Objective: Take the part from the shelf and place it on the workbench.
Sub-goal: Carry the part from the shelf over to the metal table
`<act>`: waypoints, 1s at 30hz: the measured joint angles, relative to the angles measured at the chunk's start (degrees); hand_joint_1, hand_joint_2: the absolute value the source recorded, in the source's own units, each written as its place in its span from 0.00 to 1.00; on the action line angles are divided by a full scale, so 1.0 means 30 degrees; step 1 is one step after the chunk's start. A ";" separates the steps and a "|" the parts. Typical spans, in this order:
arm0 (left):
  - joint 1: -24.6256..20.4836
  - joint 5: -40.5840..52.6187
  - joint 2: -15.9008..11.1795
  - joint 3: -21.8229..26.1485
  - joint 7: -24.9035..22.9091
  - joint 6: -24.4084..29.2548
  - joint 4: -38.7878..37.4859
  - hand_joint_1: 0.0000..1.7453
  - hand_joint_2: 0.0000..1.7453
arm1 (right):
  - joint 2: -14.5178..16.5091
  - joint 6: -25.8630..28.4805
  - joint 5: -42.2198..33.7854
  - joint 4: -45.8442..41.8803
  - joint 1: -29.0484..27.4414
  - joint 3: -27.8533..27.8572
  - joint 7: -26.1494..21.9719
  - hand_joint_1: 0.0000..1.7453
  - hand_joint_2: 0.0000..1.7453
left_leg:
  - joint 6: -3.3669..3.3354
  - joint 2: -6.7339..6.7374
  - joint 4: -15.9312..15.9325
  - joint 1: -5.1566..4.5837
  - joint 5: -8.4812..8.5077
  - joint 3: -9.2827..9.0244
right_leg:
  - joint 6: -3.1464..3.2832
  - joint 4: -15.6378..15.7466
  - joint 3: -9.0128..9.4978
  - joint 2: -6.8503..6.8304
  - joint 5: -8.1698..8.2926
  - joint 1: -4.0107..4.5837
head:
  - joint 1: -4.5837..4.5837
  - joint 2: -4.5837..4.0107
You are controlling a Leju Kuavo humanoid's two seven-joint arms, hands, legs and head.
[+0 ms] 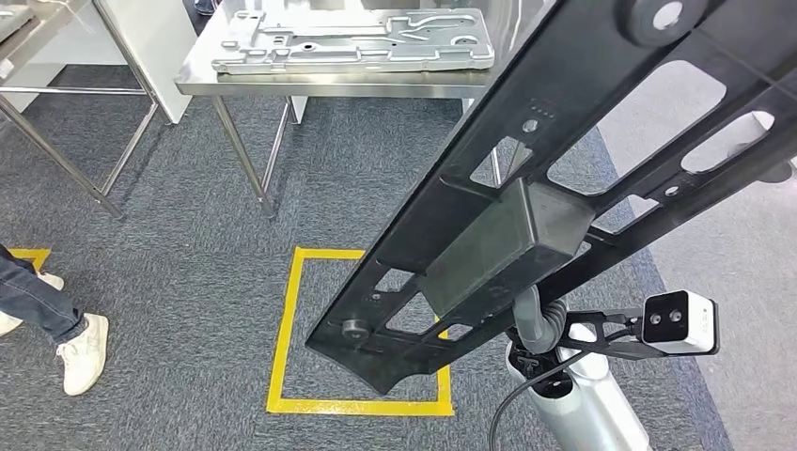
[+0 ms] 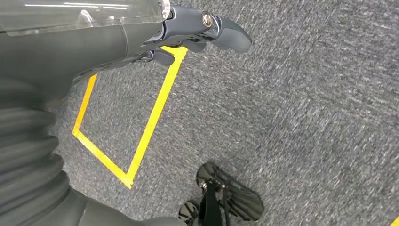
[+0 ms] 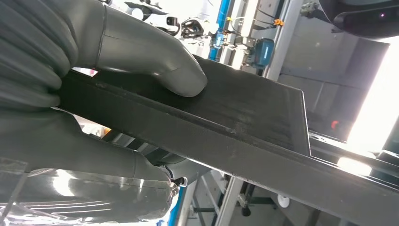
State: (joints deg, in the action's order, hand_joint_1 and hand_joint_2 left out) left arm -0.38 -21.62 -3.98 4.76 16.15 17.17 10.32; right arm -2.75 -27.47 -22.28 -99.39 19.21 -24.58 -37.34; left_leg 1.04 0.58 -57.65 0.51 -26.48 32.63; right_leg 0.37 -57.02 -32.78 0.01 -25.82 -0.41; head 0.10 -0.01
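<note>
Now | 1 black part [image 1: 526, 178] clamped in right hand [image 3: 117, 52] | left hand [image 2: 188, 33] curled, holding nothing | 1 workbench [image 1: 329, 86]

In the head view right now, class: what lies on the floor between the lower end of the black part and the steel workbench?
Grey carpet with a yellow tape square; the black part, gripped by the right hand, overhangs that square short of the workbench.

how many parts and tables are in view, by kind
black part, held in the right hand: 1
silver metal part on the workbench: 1
metal tables: 2
total: 4
</note>
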 joint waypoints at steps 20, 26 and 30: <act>0.0036 0.0131 -0.0020 0.0133 0.0175 0.0109 0.0000 0.00 1.00 | 0.0093 -0.0004 0.0129 -0.0053 -0.0099 0.0027 -0.0117 1.00 1.00 | -0.0828 -0.0032 0.0282 0.0033 0.0003 -0.0241 | -0.0752 -0.5112 -0.2433 0.0083 -0.2419 -0.0009 | -0.0085 0.0002; 0.0048 0.0250 -0.0022 0.0131 0.0202 0.0109 0.0000 0.00 1.00 | 0.0093 0.0036 0.0184 -0.0118 -0.0149 0.0038 -0.0155 1.00 1.00 | -0.0574 -0.0069 0.0236 -0.0036 -0.0581 -0.0822 | -0.0423 -0.0750 -0.0902 -0.0031 0.0456 0.0107 | -0.0080 0.0000; -0.0032 0.0372 -0.0033 0.0131 0.0180 0.0124 0.0000 0.00 1.00 | 0.0086 0.0104 0.0177 -0.0244 -0.0131 0.0044 -0.0140 1.00 1.00 | -0.0176 -0.0009 0.0258 -0.0061 -0.0876 -0.1040 | -0.0027 -0.0031 -0.0453 0.0037 0.0285 0.0151 | -0.0069 0.0002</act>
State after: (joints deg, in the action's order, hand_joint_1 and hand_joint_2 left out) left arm -0.47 -20.50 -4.08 5.16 16.69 17.55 10.32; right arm -2.49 -27.16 -21.75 -100.12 18.82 -24.45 -37.76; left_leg 0.51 0.55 -56.88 0.33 -29.10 29.51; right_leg 0.29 -57.11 -34.14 0.12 -24.97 0.04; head -0.11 0.00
